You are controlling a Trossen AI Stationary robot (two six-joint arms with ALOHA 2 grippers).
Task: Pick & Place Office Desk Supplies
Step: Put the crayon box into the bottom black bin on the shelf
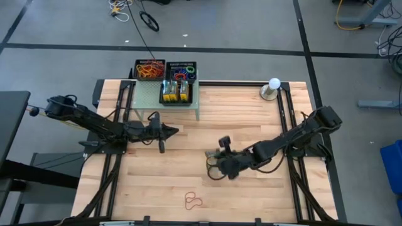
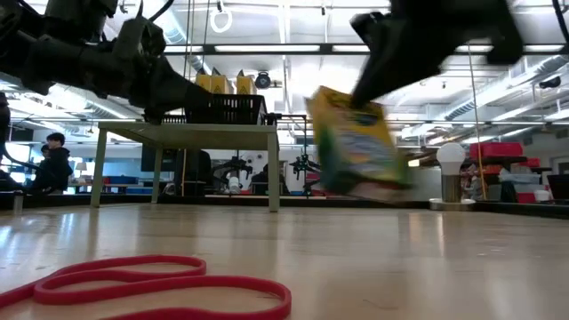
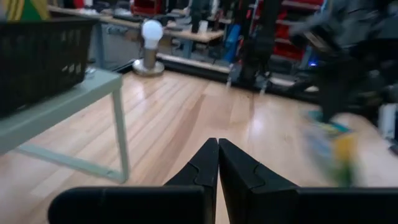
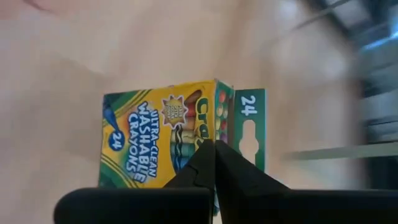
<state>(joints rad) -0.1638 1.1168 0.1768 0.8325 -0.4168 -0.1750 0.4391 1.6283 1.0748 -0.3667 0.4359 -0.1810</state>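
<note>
Pale wooden planks make up the table (image 1: 251,116), which stands on a grey floor crossed by dark lines. At the left, the left gripper (image 1: 168,131) waits above bare wood just in front of the green shelf (image 1: 151,95), its fingers pressed together on nothing. On that shelf sit two black mesh trays (image 1: 164,70) heaped with rubber bands, and more crayon boxes (image 1: 175,93) stand just in front of them. Near the front edge lies a loose red rubber band (image 1: 193,201). Right of centre, the right gripper (image 1: 217,164) is clamped on a crayon box (image 4: 163,144), holding it tilted and, by my reading of the low view, just clear of the wood.

The pinch looks to sit near one edge by the hang tab, so the box could swing or slip out during a fast carry. It could also clip the shelf's rim or knock the boxes already standing there.

Only the right wrist view shows where the fingers bite the box. Only the low view shows its lean and the gap beneath. From overhead the arm hides the box almost entirely, though that view alone shows how far it is from the shelf.
</note>
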